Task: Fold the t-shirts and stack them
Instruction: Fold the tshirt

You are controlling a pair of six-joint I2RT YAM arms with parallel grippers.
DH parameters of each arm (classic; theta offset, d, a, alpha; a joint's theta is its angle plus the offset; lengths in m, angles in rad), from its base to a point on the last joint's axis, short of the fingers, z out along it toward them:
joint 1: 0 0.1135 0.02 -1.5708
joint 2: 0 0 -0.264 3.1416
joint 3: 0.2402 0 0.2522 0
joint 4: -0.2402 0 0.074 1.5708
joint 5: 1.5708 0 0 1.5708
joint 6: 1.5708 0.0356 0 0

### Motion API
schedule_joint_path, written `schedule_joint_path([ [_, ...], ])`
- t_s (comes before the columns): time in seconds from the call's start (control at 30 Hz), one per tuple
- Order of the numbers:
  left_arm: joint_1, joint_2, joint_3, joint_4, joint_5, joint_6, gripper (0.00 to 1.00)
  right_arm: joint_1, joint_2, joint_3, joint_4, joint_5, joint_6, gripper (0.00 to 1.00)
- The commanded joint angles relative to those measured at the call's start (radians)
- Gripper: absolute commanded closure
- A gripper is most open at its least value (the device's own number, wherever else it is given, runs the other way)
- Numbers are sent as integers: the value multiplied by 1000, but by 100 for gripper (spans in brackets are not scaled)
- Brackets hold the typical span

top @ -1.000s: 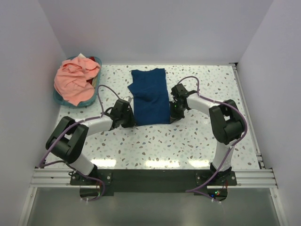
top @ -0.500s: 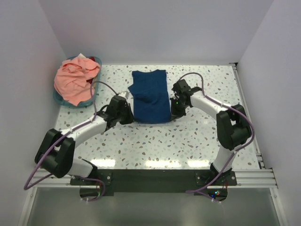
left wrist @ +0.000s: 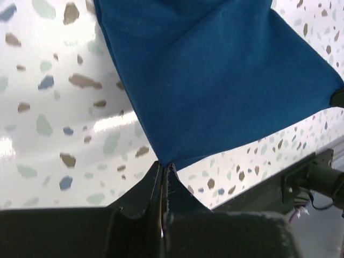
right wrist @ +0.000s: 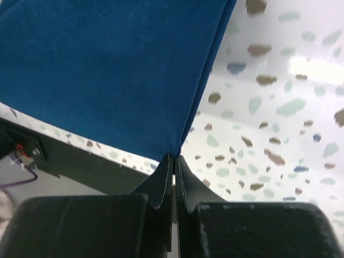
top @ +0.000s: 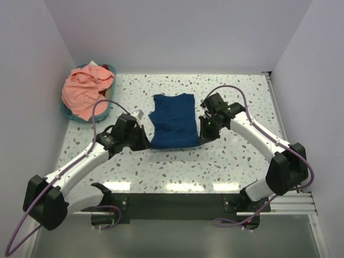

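Your left fingers (left wrist: 163, 174) and right fingers (right wrist: 173, 169) each pinch a near corner of the navy t-shirt (top: 173, 121); raise both evenly, hem taut.

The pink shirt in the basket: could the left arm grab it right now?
Probably not yet: the left gripper is shut on the navy shirt's corner. Otherwise the way to the pink shirt looks free.

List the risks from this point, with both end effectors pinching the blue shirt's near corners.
1. The left end effector and right end effector each clamp only the tip of a corner of the navy t-shirt; it may slip free when pulled.
2. Its far part lies rumpled on the table, so uneven pulling could skew the fold.
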Motion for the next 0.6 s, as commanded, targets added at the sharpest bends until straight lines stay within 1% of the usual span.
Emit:
schedule_joint_path([
  [0.0,-15,-112,-3,-175,36,-29,100,30,-115,-27,-144,0,17,100],
  [0.13,-30,-255,-14,-290,69,-86,100,66,-219,-63,-228,-3,80,100],
  [0.27,-30,-321,-2,-313,98,-141,100,70,-279,-60,-239,-11,129,100],
  [0.37,-32,-304,37,-300,84,-134,100,70,-278,-9,-245,23,146,100],
  [0.4,-30,-292,47,-298,81,-126,100,70,-273,5,-242,57,148,100],
  [0.5,-32,-231,92,-278,56,-89,100,66,-252,48,-229,135,152,100],
  [0.57,-32,-186,124,-264,27,-66,100,63,-238,71,-212,158,151,100],
])
